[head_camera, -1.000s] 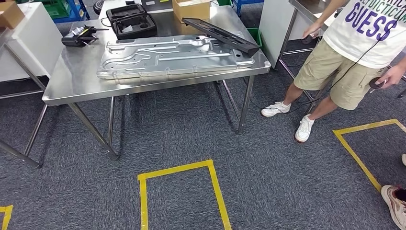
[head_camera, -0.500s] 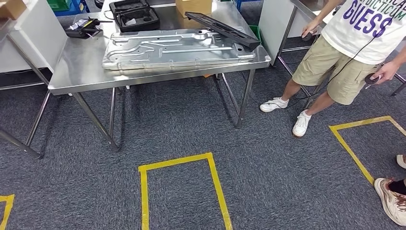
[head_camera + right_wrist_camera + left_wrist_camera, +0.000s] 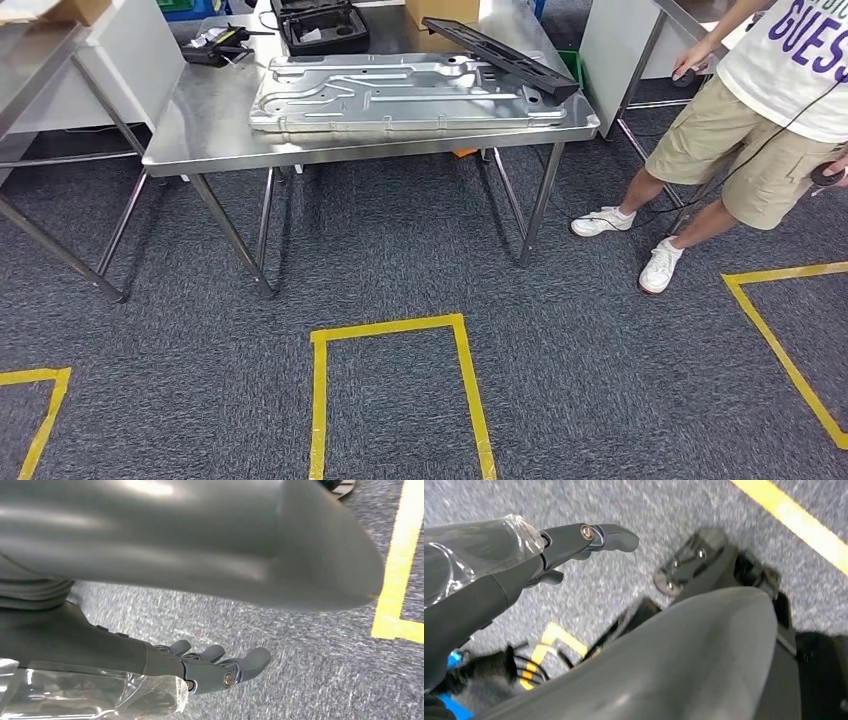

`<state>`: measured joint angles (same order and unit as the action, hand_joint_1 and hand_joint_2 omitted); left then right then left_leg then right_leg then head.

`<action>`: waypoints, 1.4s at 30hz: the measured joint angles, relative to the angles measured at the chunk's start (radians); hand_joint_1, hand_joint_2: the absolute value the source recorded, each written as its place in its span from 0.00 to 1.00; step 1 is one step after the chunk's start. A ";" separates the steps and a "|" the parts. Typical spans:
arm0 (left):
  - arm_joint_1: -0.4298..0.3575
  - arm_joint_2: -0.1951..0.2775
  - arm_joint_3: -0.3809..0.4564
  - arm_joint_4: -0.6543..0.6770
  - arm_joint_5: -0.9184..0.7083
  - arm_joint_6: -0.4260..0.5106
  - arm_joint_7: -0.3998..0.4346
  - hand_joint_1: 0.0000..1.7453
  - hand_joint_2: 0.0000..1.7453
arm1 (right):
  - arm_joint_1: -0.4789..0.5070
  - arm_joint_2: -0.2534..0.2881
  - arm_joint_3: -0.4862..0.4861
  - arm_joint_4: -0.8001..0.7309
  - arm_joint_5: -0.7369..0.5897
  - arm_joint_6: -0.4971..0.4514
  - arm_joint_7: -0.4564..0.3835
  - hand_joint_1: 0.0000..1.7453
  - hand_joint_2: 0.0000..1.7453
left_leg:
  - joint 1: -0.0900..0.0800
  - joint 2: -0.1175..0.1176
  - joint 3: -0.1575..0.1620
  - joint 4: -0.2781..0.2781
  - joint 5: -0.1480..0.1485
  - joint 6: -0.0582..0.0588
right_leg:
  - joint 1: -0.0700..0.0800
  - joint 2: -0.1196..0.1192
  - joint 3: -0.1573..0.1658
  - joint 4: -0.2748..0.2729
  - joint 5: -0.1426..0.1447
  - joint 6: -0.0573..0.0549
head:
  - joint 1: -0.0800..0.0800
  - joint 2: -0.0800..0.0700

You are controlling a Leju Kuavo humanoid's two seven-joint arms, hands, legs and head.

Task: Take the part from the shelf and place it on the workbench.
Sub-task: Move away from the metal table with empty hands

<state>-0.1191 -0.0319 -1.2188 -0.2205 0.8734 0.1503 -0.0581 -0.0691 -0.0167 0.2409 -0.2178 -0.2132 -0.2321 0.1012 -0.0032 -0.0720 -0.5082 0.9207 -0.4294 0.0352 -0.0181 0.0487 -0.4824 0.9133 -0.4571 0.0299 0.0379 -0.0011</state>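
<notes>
- Head view: table (image 3: 200,140) ahead carries a metal panel (image 3: 400,95); judged step: backing away from the table.
- Left hand (image 3: 574,542) and right hand (image 3: 210,667) hang with fingers apart, holding nothing.
- Keep clear of the person (image 3: 760,130).

Part (image 3: 400,95) was a large flat stamped sheet-metal panel, silver-grey, with pressed ribs, raised channels and a few holes. It lay flat, long side across, on the steel bench (image 3: 215,140), covering most of the top toward the right end and front edge. A long black slotted bar (image 3: 498,59) rested tilted across the panel's far right corner, touching it. Bench was bare shiny steel on thin legs, standing on grey carpet
</notes>
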 joint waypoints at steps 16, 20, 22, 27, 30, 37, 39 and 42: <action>0.001 0.001 -0.006 0.000 0.000 -0.001 0.003 0.00 0.00 | -0.007 0.000 0.017 0.003 0.002 0.002 0.006 0.00 0.00 | 0.009 0.101 -0.007 0.008 -0.001 0.007 | 0.005 -0.129 -0.005 0.036 -0.037 0.027 | -0.002 0.000; -0.002 0.001 -0.006 0.000 0.000 -0.001 0.005 0.00 1.00 | -0.003 0.000 0.025 0.003 0.002 0.002 0.009 0.00 0.00 | 0.005 0.061 -0.012 0.007 0.006 0.025 | 0.002 -0.058 -0.120 0.284 -0.162 0.033 | -0.001 0.000; 0.000 0.001 -0.006 0.000 0.000 -0.001 0.005 0.00 1.00 | 0.000 0.000 0.027 0.003 0.003 0.002 0.012 0.00 0.00 | 0.003 0.035 -0.012 0.008 0.006 0.026 | 0.001 -0.054 -0.144 0.326 -0.155 0.032 | -0.001 0.000; -0.002 0.000 -0.007 0.000 0.000 -0.003 0.005 0.00 1.00 | 0.002 -0.001 0.031 0.005 0.003 0.002 0.019 0.00 0.00 | 0.001 -0.028 -0.018 0.021 0.003 0.012 | -0.007 0.027 -0.027 0.055 -0.021 0.023 | -0.002 0.000; 0.001 0.001 -0.007 0.000 0.000 -0.005 0.004 0.00 1.00 | -0.001 0.000 0.035 0.005 0.003 0.002 0.022 0.00 0.00 | 0.006 -0.051 -0.032 0.025 0.006 -0.007 | -0.004 0.010 -0.024 0.043 -0.022 0.005 | -0.002 0.000; -0.003 0.001 -0.007 0.000 0.000 -0.012 0.001 0.00 1.00 | 0.001 -0.001 0.035 0.005 0.002 0.002 0.023 0.00 0.00 | 0.008 0.059 -0.181 0.343 -0.131 -0.030 | 0.006 -0.092 -0.022 0.040 -0.023 -0.019 | -0.009 0.000; -0.005 0.001 -0.007 0.000 0.000 -0.013 0.000 0.00 1.00 | -0.001 -0.001 0.036 0.005 0.002 0.002 0.024 0.00 0.00 | 0.006 0.074 -0.126 0.241 -0.077 -0.024 | 0.007 -0.117 -0.018 0.039 -0.026 -0.017 | -0.009 0.000; -0.005 0.001 -0.007 0.000 -0.001 -0.013 0.001 0.00 1.00 | -0.003 -0.001 0.036 0.005 0.002 0.002 0.024 0.00 0.00 | -0.006 0.129 -0.025 0.047 -0.012 -0.003 | 0.013 -0.145 -0.009 0.040 -0.034 -0.008 | -0.008 0.000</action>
<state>-0.1246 -0.0305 -1.2257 -0.2205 0.8728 0.1369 -0.0573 -0.0722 -0.0173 0.2766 -0.2125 -0.2109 -0.2301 0.1248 -0.0090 0.0572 -0.5331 0.9674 -0.4412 0.0318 -0.0055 -0.0963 -0.4917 0.9531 -0.4907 0.0222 0.0296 -0.0011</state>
